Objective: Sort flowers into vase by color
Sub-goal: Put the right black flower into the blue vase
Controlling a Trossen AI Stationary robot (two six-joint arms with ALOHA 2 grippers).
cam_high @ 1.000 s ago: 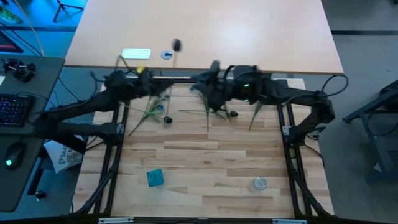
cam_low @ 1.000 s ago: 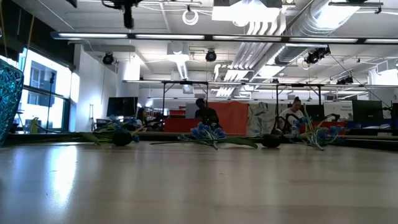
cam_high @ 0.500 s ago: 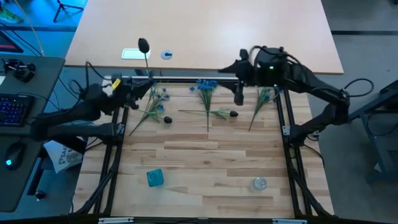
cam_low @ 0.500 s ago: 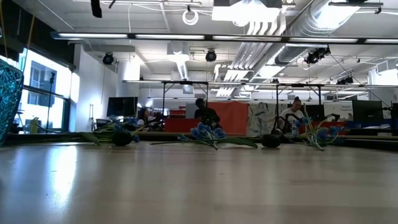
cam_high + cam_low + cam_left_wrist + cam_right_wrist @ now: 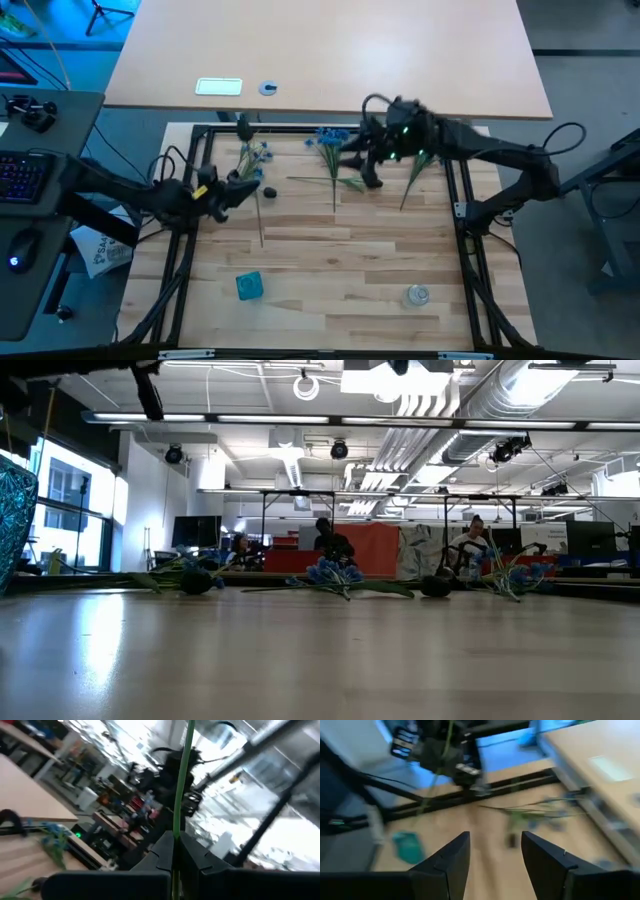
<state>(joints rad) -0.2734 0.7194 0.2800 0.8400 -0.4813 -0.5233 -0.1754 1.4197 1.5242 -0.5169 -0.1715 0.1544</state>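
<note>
My left gripper (image 5: 238, 189) hangs over the table's left part, shut on a thin green flower stem (image 5: 255, 210) with a dark bud (image 5: 243, 128) at its far end. My right gripper (image 5: 371, 176) hovers open over the flowers at the far middle, nothing between its fingers (image 5: 492, 855). Blue sprigs (image 5: 330, 140) (image 5: 254, 153) (image 5: 424, 158) and a leafy dark-bud stem (image 5: 335, 182) lie flat on the wood. A teal vase (image 5: 249, 286) and a clear glass vase (image 5: 417, 295) stand near the front. My left gripper pinches the green stem (image 5: 176, 832) between its two shut fingers, partway along its length. The fingers come from the table's left and lie across the stem. The bud end (image 5: 186, 765) rises beyond the fingers and the bare end (image 5: 262, 240) sticks out on the other side.
A black frame (image 5: 300, 128) borders the wooden work area. Beyond it lies a pale tabletop with a white card (image 5: 219, 86) and a small blue disc (image 5: 268, 88). Bare wood lies between the flowers and the two vases.
My left gripper has carried the dark-bud flower from the far rail toward the near edge and lower, turning the stem as it went. My right gripper has swung up, rolled about its own axis, and come down again over the flowers at the far middle.
</note>
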